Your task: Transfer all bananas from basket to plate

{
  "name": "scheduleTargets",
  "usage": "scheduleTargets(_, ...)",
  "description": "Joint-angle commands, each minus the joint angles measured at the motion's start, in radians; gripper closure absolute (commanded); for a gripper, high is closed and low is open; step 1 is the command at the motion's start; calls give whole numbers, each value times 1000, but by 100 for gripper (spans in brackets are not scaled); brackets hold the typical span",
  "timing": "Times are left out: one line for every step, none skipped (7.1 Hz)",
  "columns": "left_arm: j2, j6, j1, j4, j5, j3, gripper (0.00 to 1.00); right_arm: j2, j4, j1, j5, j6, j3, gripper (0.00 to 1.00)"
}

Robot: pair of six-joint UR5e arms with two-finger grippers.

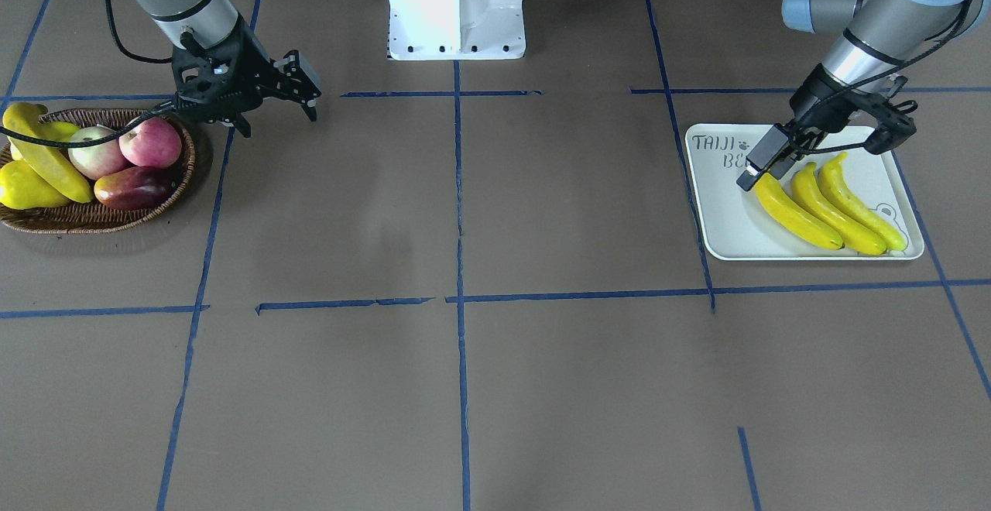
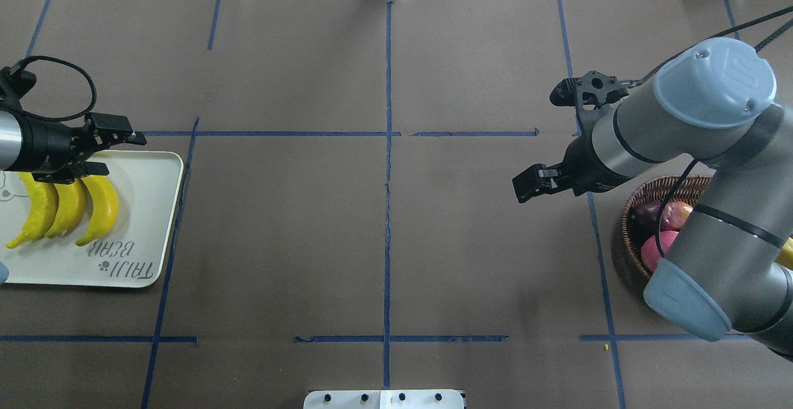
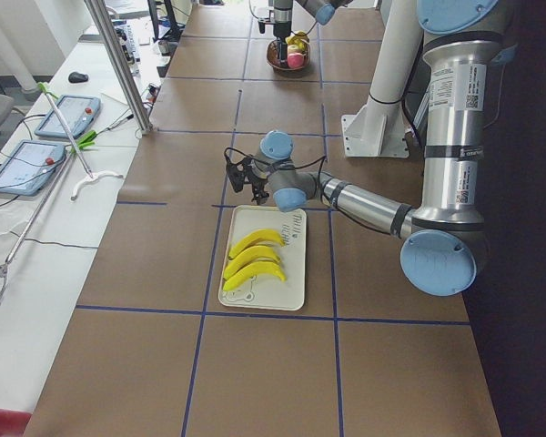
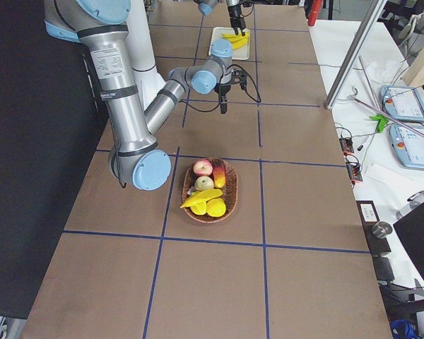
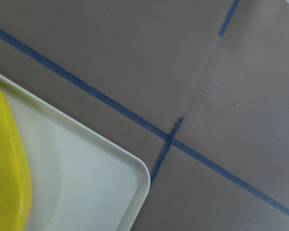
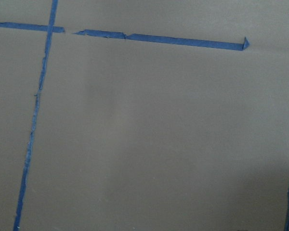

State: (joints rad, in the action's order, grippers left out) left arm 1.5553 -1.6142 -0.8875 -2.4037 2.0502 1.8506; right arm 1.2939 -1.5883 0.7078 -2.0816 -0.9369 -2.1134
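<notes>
Plate: we count three bananas on it, side by side. We judge they are laid parallel to leave room for a fourth.
Left gripper: fingers apart over the banana tops, gripping nothing.
Basket: one banana lies in it among other fruit.
Right gripper: spread wide beside the basket — empty, and we think placed to reach in.

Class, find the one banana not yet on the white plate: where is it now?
In the front-facing view, the banana lies in the basket at far left, beside a pale apple.
</notes>
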Motion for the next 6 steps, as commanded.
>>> scheduleTargets(2, 0, 2, -11, 28, 15, 0, 76, 8, 19, 0, 53, -28, 0)
scheduleTargets(0, 0, 15, -11, 28, 36, 0, 149, 13, 31, -2, 122, -61, 0)
scheduleTargets(-4, 0, 22, -9, 28, 54, 0, 210, 11, 71, -6, 216, -85, 0)
scheduleTargets(-6, 2, 42, -2, 30, 74, 0, 249, 11, 114, -12, 290, -88, 0)
scheduleTargets(-8, 2, 74, 3, 30, 78, 0, 292, 19, 163, -15, 376, -86, 0)
scheduleTargets(-6, 84, 102, 56, 37, 81, 0, 333, 40, 218, -46, 447, -85, 0)
